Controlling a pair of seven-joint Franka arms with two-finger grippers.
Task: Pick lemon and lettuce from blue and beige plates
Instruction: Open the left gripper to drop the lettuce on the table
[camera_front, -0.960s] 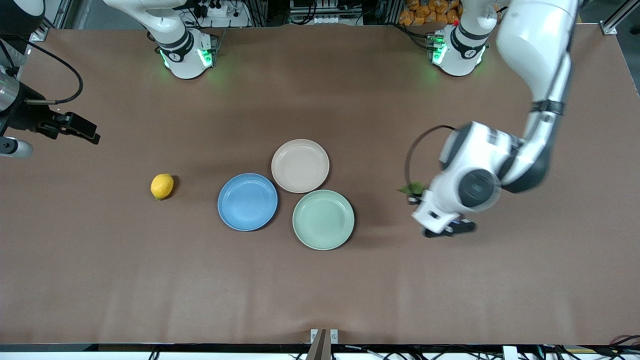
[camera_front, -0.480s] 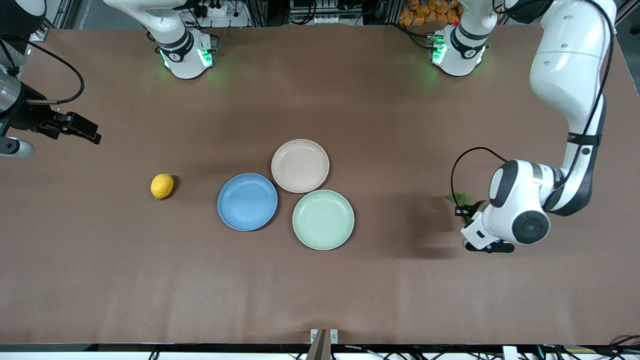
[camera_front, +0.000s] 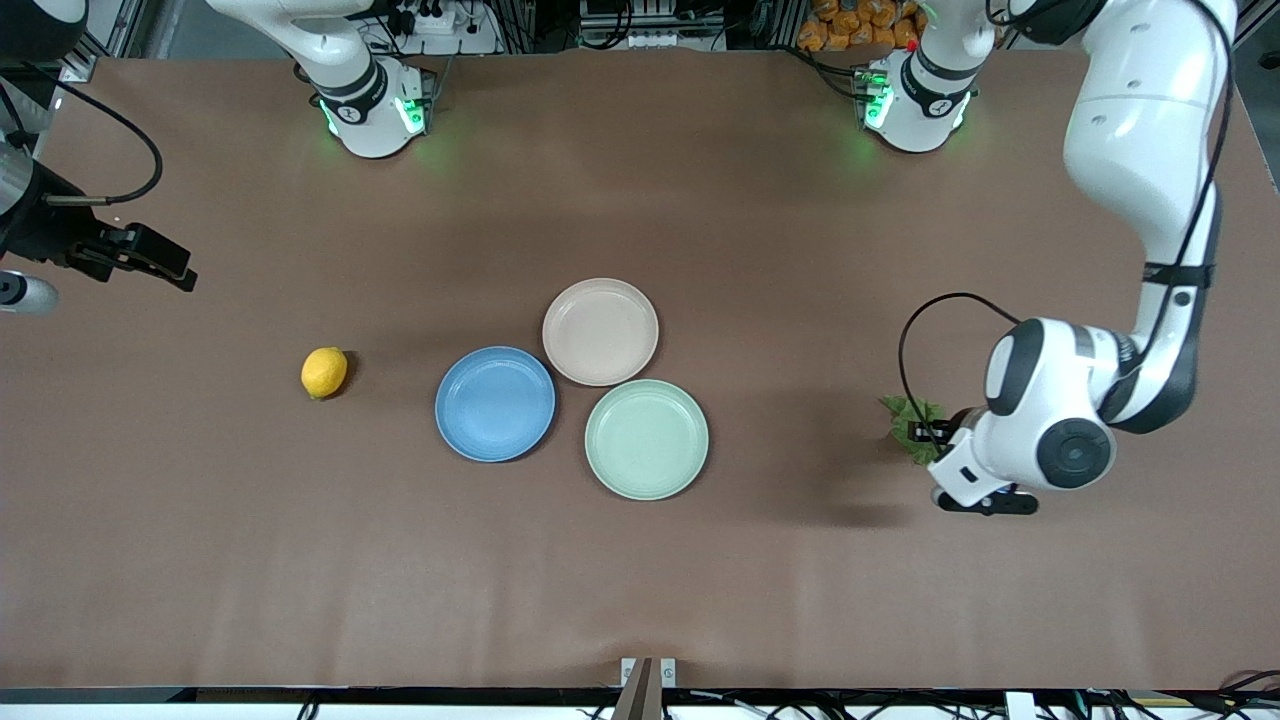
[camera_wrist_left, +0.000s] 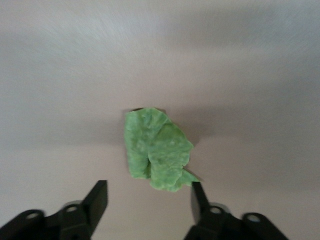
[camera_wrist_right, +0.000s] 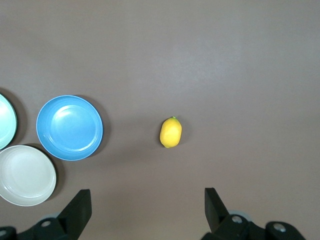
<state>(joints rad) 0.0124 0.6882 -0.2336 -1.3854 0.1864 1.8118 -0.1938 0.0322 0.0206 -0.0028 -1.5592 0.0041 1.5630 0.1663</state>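
Having just released lettuce (camera_wrist_left: 157, 150), left gripper (camera_wrist_left: 147, 202).

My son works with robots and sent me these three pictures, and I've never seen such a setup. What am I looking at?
Two robot arms stand at a brown table. The wide picture looks down from a camera facing them; the other two come from cameras on the arms' wrists. On the table lie a lemon, a blue plate, a beige plate and a green plate, all empty. The left gripper is open just above a lettuce leaf lying on the table. The right gripper waits open, high above the lemon. Nothing is held.
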